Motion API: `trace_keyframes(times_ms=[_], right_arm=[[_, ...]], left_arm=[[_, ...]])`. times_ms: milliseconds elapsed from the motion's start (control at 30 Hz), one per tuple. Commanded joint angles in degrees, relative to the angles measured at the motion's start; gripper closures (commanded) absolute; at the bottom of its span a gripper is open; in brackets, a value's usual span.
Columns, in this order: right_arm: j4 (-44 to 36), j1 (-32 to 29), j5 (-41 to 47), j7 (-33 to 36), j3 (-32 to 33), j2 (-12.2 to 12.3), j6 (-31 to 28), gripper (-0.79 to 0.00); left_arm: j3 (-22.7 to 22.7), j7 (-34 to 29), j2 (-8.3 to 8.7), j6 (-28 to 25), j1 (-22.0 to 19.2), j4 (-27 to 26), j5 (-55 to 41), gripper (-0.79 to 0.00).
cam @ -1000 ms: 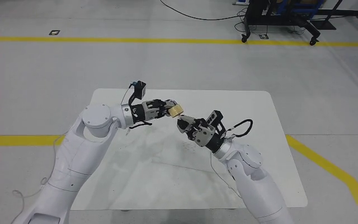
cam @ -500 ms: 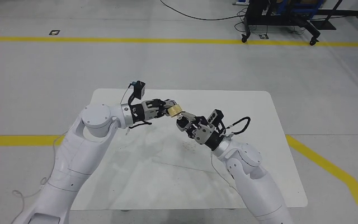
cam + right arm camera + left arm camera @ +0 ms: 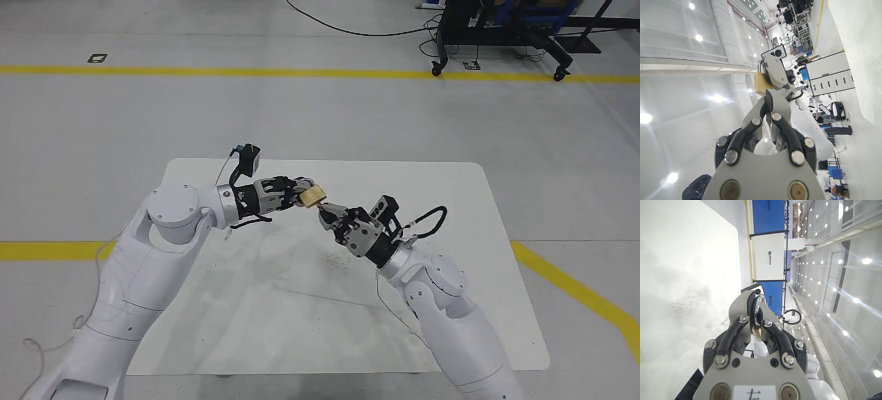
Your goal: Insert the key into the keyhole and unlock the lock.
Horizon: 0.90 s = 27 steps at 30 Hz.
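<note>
My left gripper (image 3: pixel 300 194) holds a brass padlock (image 3: pixel 314 194) in the air over the far middle of the white table (image 3: pixel 440 190). In the left wrist view its fingers are shut on the silver shackle (image 3: pixel 758 303), with the brass body (image 3: pixel 758 333) toward my right gripper. My right gripper (image 3: pixel 328 211) is right next to the padlock, its fingers pressed together. In the right wrist view its tips (image 3: pixel 766 94) meet the end face of the padlock (image 3: pixel 761 83). The key is hidden between the pads, and the keyhole is covered too.
Both arms meet above the table's far half. A black cable (image 3: pixel 430 225) loops off the right wrist. Yellow floor tape (image 3: pixel 300 71) runs behind the table, and a black wheeled stand (image 3: pixel 500 40) is far back right.
My right gripper has crept up toward the padlock and closed the small gap to its end face. The left gripper and padlock have stayed put.
</note>
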Motion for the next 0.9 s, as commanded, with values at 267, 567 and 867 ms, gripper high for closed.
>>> trace_keyframes(times_ms=[267,567,867], right_arm=[[4.3,1.8,20.2,3.2,3.2,0.0,12.4,0.000],[8.6,4.6,29.7,3.6,5.4,0.4,23.1,0.000],[7.6,3.7,29.5,3.7,6.1,0.9,21.9,-0.015]], left_arm=[[0.4,0.5,0.13,-2.0,0.1,-1.4,4.2,0.000],[0.1,1.4,0.29,-2.7,0.6,-2.7,7.2,0.000],[-0.5,2.1,0.34,-2.8,1.3,-3.4,7.6,0.000]])
